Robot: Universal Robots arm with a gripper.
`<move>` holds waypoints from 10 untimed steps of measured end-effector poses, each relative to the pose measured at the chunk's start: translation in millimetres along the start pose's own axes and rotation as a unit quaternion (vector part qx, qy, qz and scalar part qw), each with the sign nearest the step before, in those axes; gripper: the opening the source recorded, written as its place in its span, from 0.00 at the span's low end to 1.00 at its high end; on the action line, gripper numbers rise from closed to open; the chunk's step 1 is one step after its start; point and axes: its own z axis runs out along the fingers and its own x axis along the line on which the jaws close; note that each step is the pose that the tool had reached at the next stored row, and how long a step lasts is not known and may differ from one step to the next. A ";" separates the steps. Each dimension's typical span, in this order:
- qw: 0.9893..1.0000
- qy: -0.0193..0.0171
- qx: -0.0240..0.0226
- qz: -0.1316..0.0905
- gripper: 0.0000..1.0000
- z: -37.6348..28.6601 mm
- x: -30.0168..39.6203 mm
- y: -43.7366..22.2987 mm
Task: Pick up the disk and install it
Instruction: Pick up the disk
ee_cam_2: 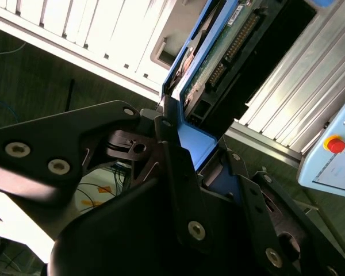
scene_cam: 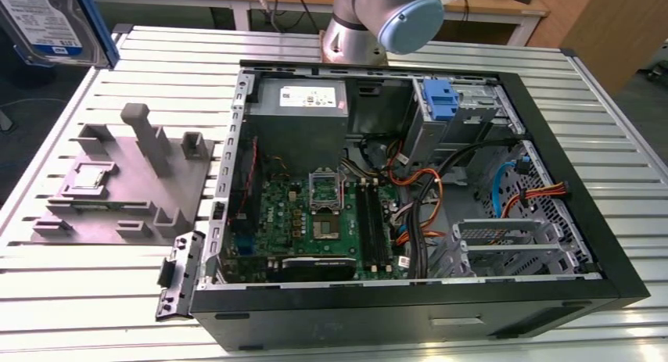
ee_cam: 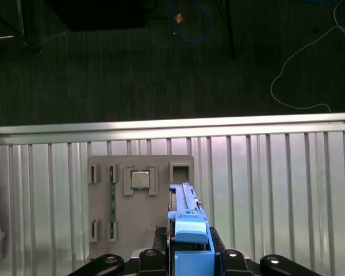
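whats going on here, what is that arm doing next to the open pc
The arm has its tool shut on the disk, gripping it by its blue bracket. The disk is held in the air at the exterior view's left. The open computer case lies on the slatted table beside a grey fixture plate. The disk is not yet in the case.

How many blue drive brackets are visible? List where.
2. One frames the disk in the gripper, at the exterior view's upper left; one bracket stands upright in the computer case. Cables might hide others.

Hand (ee_cam: 190,256) — clenched, well aloft
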 end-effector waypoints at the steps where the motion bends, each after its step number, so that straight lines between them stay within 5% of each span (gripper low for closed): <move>1: 1.000 0.000 0.000 0.000 0.36 -1.3 0.0 0.0; 10: 1.000 0.000 0.000 0.000 0.36 -10.2 -0.1 0.1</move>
